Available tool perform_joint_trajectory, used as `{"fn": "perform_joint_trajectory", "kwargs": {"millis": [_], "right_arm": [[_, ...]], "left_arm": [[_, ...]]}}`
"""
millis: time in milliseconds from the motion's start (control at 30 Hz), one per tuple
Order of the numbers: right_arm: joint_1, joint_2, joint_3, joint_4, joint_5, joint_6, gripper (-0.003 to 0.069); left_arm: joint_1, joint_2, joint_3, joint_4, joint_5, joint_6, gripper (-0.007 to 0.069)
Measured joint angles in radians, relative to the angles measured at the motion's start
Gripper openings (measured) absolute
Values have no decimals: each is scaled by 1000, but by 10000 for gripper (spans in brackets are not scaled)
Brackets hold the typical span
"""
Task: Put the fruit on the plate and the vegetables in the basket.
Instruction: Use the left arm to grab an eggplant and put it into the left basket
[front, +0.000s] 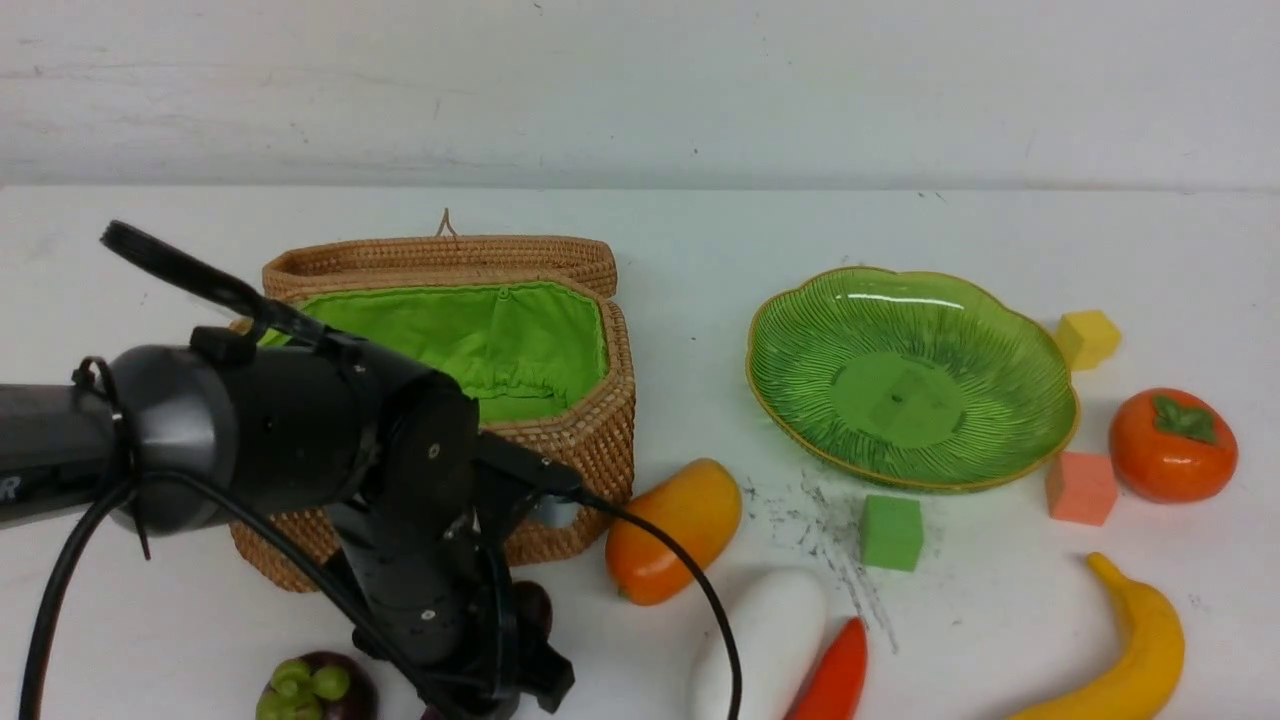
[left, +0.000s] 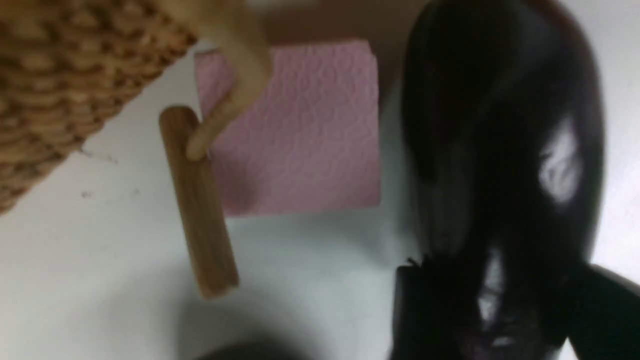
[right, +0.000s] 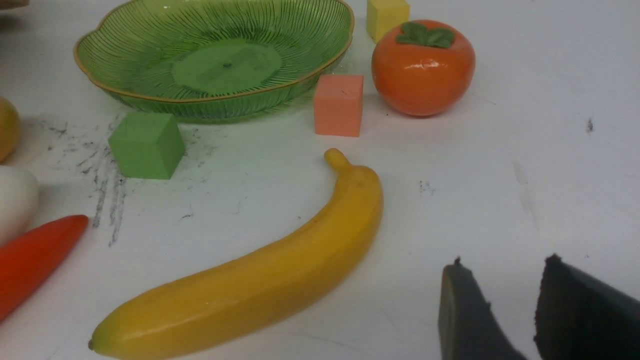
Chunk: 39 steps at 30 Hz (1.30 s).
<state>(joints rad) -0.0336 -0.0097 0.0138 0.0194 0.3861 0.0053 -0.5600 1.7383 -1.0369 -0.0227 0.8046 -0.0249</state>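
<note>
Front, left arm: the left arm (front: 250, 430) comes in from the left with its wrist bent down, and the left gripper (front: 505, 690) is low at the near edge, just in front of the basket.
Front, basket: the basket (front: 590, 440) sits left of centre, its lid (front: 440, 262) thrown back on the far side and its green lining showing.
Front, eggplant: a dark end of the eggplant (front: 533, 603) peeks out right behind the gripper, close to the basket's near wall.
Front, other vegetables: radish (front: 765, 635) and carrot (front: 838, 675) lie side by side at the near edge, right of the gripper.
Front, fruit: the mangosteen (front: 315, 690) is near left. The mango (front: 675, 530) is just right of the basket, the persimmon (front: 1172, 445) right of the plate, and the banana (front: 1125, 650) near right.
Front, plate: the plate (front: 800, 400) is right of centre, with a yellow cube (front: 1088, 338), salmon cube (front: 1080, 488) and green cube (front: 890, 532) close around it.
Left wrist, grip: the eggplant runs between the two dark fingers (left: 425, 310). It is too blurred to call whether they are clamped on it or just straddling it.
Left wrist, surroundings: a pink cube (left: 300, 130) lies just beside the eggplant, and a wooden toggle (left: 200, 200) hangs on a tan loop from the basket.
Right wrist, grip: the right gripper (right: 502, 262) has its fingers apart, with bare table (right: 500, 150) between them and nothing held.
Right wrist, fruit: the banana lies on the table between this gripper and the plate, and the persimmon is just beside the salmon cube.
</note>
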Motion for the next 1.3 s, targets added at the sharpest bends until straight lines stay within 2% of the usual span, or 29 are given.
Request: {"fn": "perform_joint_trajectory", "kwargs": {"millis": [67,500,700,900,1000,1067,1167,1300], "right_arm": [[0,0,0,0,0,0,243],[0,0,0,0,0,0,243],[0,0,0,0,0,0,243],[0,0,0,0,0,0,243],[0,0,0,0,0,0,243],[0,0,0,0,0,0,243],[0,0,0,0,0,0,243],[0,0,0,0,0,0,243]], "left_arm": [[0,0,0,-6,17,0,339],[0,-44,-2,-46,97,0,340],[0,-159,-18,-48,122,55,340],[0,-292,-169,-13,256,121,340],[0,-342,-261,57,284,161,340],[0,-366,-324,199,259,223,340],[5,-354,-338,375,166,267,340],[33,-284,-339,529,17,276,340]]}}
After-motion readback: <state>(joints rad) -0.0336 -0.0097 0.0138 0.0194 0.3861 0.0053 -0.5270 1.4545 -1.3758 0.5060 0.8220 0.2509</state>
